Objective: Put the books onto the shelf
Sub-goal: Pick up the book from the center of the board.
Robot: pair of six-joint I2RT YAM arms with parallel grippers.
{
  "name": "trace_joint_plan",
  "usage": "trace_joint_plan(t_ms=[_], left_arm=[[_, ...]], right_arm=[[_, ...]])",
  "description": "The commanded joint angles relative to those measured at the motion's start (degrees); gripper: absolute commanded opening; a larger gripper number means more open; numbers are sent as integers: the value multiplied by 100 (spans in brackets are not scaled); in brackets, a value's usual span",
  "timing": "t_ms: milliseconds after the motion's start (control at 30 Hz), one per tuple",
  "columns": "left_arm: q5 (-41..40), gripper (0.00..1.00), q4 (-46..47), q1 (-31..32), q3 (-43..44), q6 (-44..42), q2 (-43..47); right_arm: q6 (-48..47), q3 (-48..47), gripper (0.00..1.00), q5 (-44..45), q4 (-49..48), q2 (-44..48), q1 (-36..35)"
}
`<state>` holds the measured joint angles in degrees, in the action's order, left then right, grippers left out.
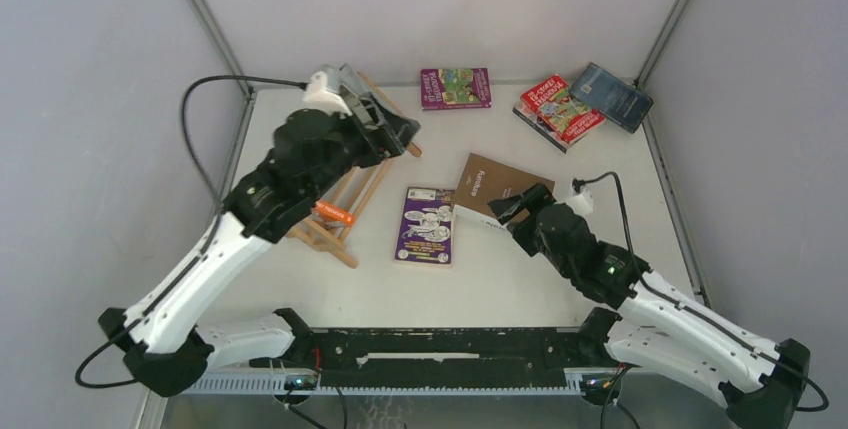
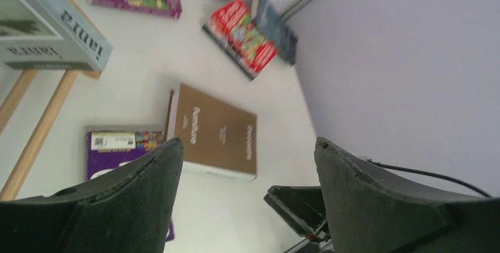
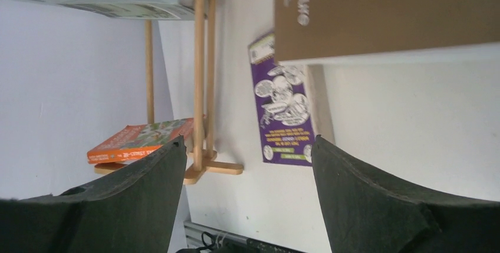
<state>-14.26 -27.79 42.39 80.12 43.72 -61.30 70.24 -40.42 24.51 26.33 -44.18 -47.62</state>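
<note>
We hold left gripper [image 1: 398, 132], right gripper [image 1: 508, 207] open, empty; right one still in the air, short of 6 o'clock edge of brown book [image 1: 492, 179]. Shallow bite risks slip.

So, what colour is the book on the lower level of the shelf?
The book is orange; the right wrist view shows it best.
</note>
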Motion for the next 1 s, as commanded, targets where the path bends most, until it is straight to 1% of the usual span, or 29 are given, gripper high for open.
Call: trace_joint_plan(t_ms=[0, 133, 200, 267, 433, 567, 733, 967], left_arm=[[529, 86, 404, 109, -309, -420, -295], [979, 86, 516, 116, -371, -794, -769], [1108, 86, 515, 113, -340, -1017, -1023], [1160, 87, 510, 103, -339, -1220, -1274], [1500, 87, 613, -38, -464, -1536, -1804], [1846, 88, 1068, -279, -958, -1549, -1877], [2133, 88, 1394, -601, -1365, -1638, -1857], [2391, 88, 1373, -794, -1344, -1937, -1946]], right_arm=[[1055, 800, 84, -174, -689, 415, 48], [1564, 1351, 85, -190, -1403, 278, 51], [1784, 1627, 85, -177, -1922, 92, 52], [2047, 1843, 85, -143, -2417, -214, 55], [2580, 2187, 92, -45, -3790, -1204, 59], [2954, 2236, 99, 130, -4532, -1955, -42], [3350, 2267, 99, 351, -5276, -2764, -86], [3869, 2361, 99, 590, -6118, -3666, -103]])
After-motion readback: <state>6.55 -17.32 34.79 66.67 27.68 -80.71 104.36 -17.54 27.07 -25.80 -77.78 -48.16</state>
